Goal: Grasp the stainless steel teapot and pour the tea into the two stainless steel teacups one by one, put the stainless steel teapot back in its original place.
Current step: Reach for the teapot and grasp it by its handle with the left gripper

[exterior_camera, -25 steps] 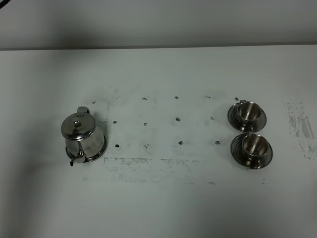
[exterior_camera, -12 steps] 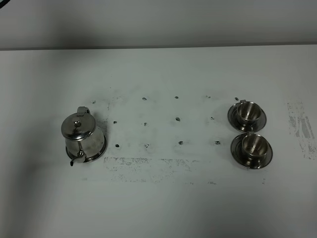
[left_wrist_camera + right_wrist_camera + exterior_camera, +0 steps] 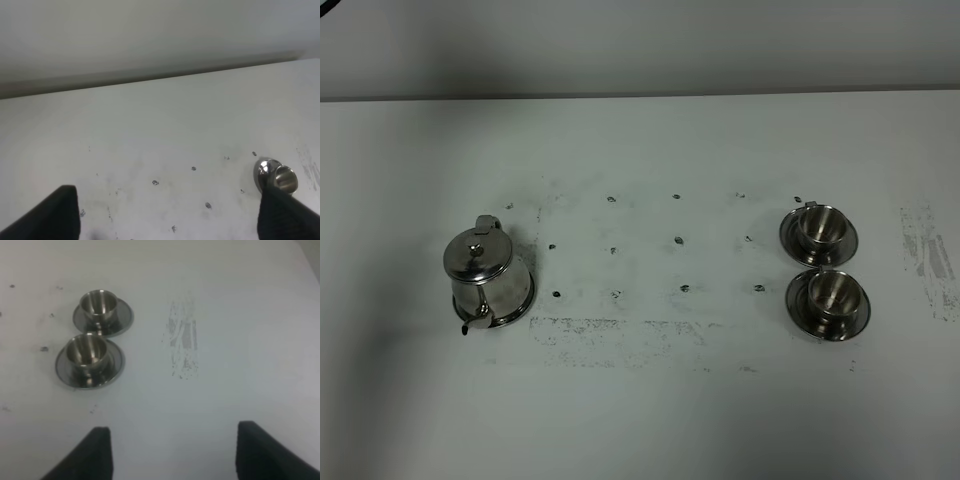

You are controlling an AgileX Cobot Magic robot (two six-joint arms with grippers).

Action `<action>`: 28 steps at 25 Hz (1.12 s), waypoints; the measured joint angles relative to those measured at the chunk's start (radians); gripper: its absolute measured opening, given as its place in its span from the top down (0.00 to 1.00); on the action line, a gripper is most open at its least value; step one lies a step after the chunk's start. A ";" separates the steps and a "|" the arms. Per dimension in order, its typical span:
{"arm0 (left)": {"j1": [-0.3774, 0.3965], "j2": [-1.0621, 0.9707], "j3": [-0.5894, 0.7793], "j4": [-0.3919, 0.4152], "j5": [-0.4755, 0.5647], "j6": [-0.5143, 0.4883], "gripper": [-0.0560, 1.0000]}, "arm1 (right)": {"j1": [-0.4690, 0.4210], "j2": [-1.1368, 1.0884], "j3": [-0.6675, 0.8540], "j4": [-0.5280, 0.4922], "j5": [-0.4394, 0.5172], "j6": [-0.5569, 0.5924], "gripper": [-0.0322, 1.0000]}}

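Observation:
The stainless steel teapot [image 3: 485, 272] stands lid on at the table's left, its spout toward the front. The two stainless steel teacups stand on saucers at the right: the far cup [image 3: 822, 227] and the near cup [image 3: 830, 293]. Both look empty, and no tea is visible. Neither gripper shows in the exterior high view. My left gripper [image 3: 172, 215] is open and empty above the table, with one cup [image 3: 281, 178] by its finger. My right gripper [image 3: 180, 452] is open and empty, away from the far cup [image 3: 98, 304] and the near cup [image 3: 87, 351].
The white table [image 3: 650, 140] carries small dark marks in the middle [image 3: 678, 241] and scuffed grey patches at the front centre [image 3: 610, 335] and at the right [image 3: 928, 255]. A grey wall runs behind the table's back edge.

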 joint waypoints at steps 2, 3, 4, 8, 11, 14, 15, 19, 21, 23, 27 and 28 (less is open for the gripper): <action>0.000 0.000 0.000 0.000 0.000 0.001 0.29 | 0.000 0.000 0.000 0.000 0.000 0.000 0.47; 0.000 0.000 0.000 0.000 0.000 0.001 0.29 | 0.002 0.000 0.000 0.000 0.000 0.000 0.47; 0.000 0.000 0.000 0.000 0.000 0.001 0.29 | 0.006 0.000 0.000 0.000 0.000 0.001 0.47; 0.000 0.000 0.000 0.000 0.000 0.010 0.29 | 0.052 0.000 0.000 0.000 0.000 0.002 0.47; 0.000 0.000 0.000 0.000 0.000 0.016 0.29 | 0.058 0.000 0.000 0.000 0.000 0.002 0.47; 0.000 0.000 0.000 0.000 0.000 0.023 0.29 | 0.062 0.000 0.000 0.007 0.000 0.002 0.47; 0.000 0.000 0.000 0.000 0.000 0.024 0.29 | 0.071 0.000 0.000 0.007 0.000 0.002 0.47; 0.000 0.000 0.000 0.000 0.000 0.026 0.29 | 0.125 0.000 0.000 0.008 0.000 0.002 0.47; 0.000 0.000 0.000 0.000 0.000 0.026 0.29 | 0.147 0.000 0.000 0.009 0.000 0.002 0.47; 0.000 0.000 0.000 0.000 0.000 0.026 0.29 | 0.155 0.000 0.000 0.014 0.000 0.002 0.47; 0.000 0.000 0.000 0.000 0.000 0.028 0.29 | 0.158 0.000 0.000 0.014 0.000 0.002 0.47; 0.000 0.000 0.000 0.000 0.000 0.029 0.29 | 0.158 0.000 0.000 0.014 -0.001 0.002 0.47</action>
